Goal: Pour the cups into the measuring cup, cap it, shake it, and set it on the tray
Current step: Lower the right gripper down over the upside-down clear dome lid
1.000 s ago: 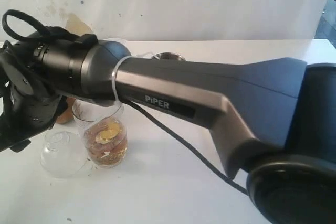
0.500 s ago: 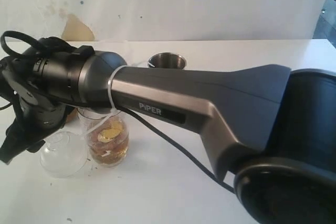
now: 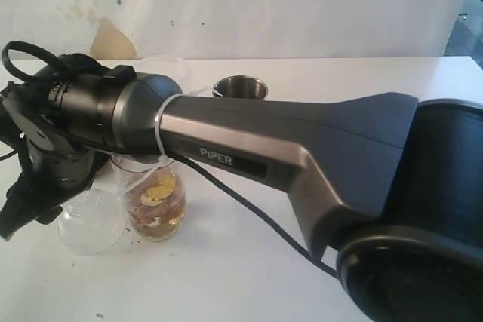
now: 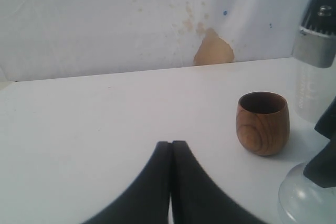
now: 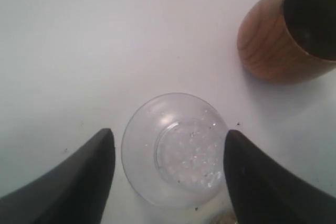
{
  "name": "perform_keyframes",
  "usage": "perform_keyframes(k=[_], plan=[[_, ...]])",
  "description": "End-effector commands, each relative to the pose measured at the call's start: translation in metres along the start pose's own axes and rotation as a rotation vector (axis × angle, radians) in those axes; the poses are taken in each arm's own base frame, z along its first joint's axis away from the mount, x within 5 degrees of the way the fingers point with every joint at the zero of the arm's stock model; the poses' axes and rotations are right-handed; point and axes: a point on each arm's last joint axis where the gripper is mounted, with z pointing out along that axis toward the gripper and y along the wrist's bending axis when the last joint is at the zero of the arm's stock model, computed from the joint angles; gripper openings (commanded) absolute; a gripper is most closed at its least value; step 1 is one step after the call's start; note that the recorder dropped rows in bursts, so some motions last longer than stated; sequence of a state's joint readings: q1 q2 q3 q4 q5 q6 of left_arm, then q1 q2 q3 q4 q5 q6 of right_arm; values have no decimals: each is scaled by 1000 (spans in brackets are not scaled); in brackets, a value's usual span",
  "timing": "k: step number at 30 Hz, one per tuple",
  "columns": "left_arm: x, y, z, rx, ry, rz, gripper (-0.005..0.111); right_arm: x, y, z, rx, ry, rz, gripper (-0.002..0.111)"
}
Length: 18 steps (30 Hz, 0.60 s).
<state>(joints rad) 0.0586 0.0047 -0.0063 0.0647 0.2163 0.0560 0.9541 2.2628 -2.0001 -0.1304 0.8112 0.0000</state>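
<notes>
Over the dome lid (image 5: 176, 150), centre your right gripper (image 5: 169, 135), jaws open and empty, before closing; your left gripper (image 4: 171, 144) sits shut, holding nothing.

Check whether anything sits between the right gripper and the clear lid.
Nothing visible does. The right gripper is open, one finger to each side of the lid in its wrist view. The wooden cup stands apart, off to one side.

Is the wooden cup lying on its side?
No, the wooden cup stands upright on the table, with its mouth facing up.
</notes>
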Motion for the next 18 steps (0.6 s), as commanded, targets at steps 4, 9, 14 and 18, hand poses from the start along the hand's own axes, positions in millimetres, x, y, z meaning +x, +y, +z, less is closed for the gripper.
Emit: perform_keyframes(k=[4, 9, 14, 18], plan=[[1, 0, 0, -5, -11, 6, 0, -3, -3, -1, -3, -25, 14, 57], [1, 0, 0, -5, -11, 6, 0, -4, -2, -2, -16, -38, 0, 57], [1, 0, 0, -5, -11, 6, 0, -12, -4, -13, -12, -58, -3, 57], [1, 0, 0, -5, -11, 6, 0, -28, -7, -28, -4, -124, -13, 57]])
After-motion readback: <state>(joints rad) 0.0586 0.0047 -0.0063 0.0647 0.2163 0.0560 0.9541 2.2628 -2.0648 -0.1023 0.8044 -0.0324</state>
